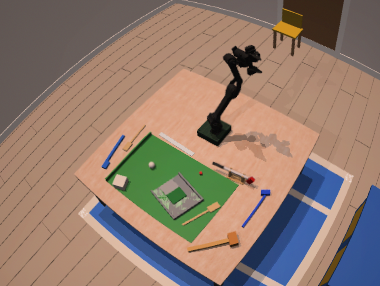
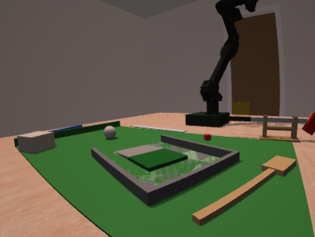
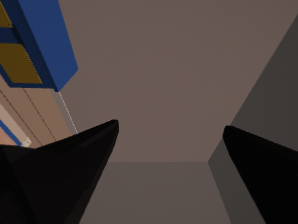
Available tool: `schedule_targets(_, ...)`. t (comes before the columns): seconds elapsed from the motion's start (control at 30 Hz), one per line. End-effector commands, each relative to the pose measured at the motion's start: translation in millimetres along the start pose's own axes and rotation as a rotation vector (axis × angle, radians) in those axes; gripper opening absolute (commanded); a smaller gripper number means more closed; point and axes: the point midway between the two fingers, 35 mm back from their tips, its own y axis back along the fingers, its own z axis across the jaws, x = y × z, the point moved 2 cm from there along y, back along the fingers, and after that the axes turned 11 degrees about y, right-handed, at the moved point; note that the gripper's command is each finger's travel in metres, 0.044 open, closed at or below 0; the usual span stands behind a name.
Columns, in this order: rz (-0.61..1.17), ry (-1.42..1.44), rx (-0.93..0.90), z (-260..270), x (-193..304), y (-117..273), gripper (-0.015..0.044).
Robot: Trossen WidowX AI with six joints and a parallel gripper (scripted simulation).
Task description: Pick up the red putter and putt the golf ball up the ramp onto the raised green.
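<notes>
High above the table [image 1: 280,125], the arm stood nearly upright with its gripper [image 3: 170,137] spread wide on nothing, facing a bare wall. The red putter [image 1: 235,174] lay on the table beside the green mat's [image 1: 140,195] edge, its red head [image 1: 252,179] toward the blue putter [image 1: 256,207]. The golf ball [image 1: 152,164] rested on the mat, near the ramp [image 1: 177,195] with its raised green [image 1: 176,196].

Matt green mat [image 1: 150,155], wooden table [image 1: 185,95]

Your robot arm [image 1: 226,98] is all black, thin and jointed, on a flat square black base [image 1: 214,132].
</notes>
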Motion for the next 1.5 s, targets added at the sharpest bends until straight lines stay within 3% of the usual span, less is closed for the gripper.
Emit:
schedule_targets(0.0,-0.005,-0.004,0.005,-1,1,0,0.0426)
schedule_targets(0.4,-0.142,-0.245,0.265,-47,77,36,0.0440)
schedule_targets(0.63,-0.133,-0.415,0.427,-56,157,52,0.0440)
schedule_targets(0.87,-0.102,-0.506,0.533,-50,203,57,0.0440)
schedule_targets(1.13,0.036,-0.698,0.596,-11,293,48,0.0440)
schedule_targets(1.47,0.312,-0.956,0.498,101,394,12,0.0440)
